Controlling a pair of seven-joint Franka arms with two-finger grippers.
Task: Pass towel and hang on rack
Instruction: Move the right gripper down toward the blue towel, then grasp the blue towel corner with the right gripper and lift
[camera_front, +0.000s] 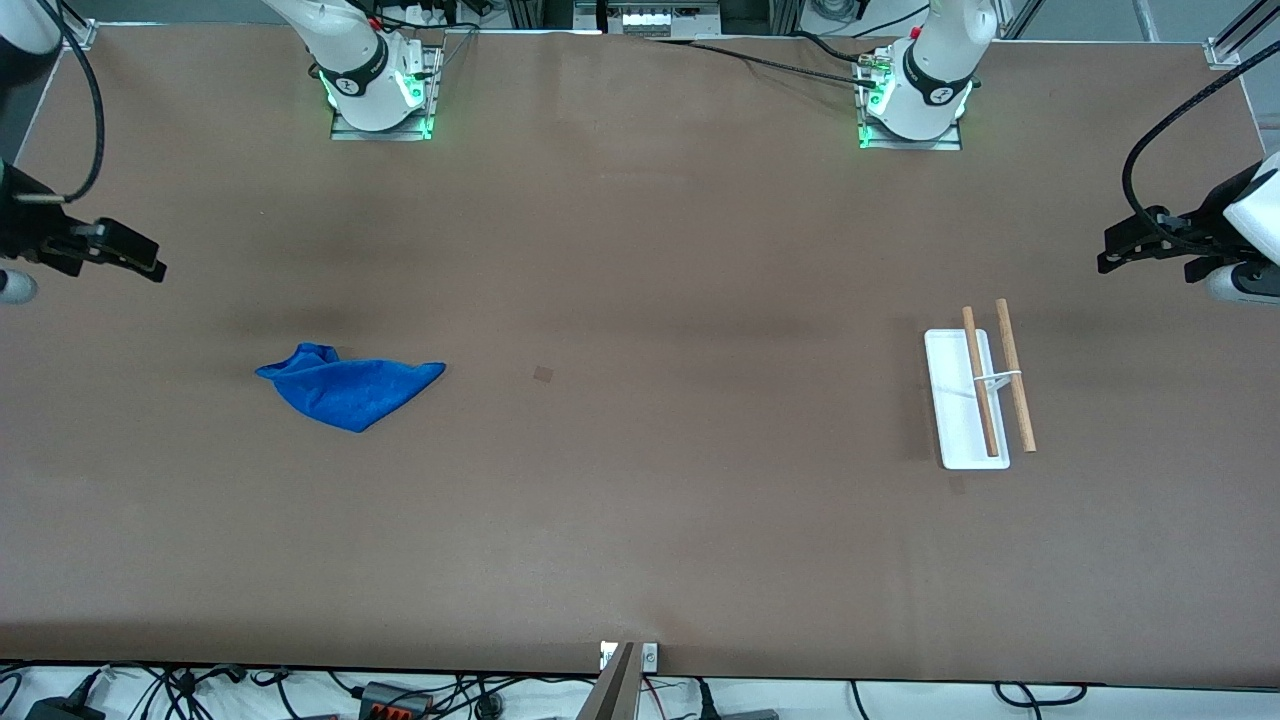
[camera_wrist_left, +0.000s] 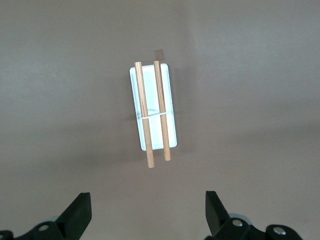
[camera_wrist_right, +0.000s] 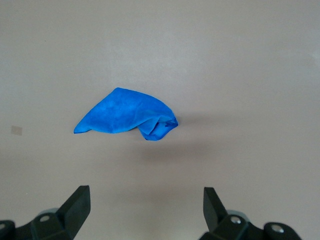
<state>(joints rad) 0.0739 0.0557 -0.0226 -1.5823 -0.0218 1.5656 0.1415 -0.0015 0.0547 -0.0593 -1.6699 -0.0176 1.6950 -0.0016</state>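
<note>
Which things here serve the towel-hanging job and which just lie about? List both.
For the job:
- blue towel, crumpled toward the right arm's end
- rack, toward the left arm's end
- right gripper, open, high above the towel
- left gripper, open, high above the rack

Lying about:
- small brown square patch on the table

Blue towel (camera_front: 348, 388) lies crumpled in a rough triangle flat on the table toward the right arm's end, one corner bunched up. Rack (camera_front: 980, 385) stands upright toward the left arm's end, well apart from the towel: flat white rectangular base, thin white support, two parallel light-brown wooden rods, both bare, one overhanging the base edge.
</note>
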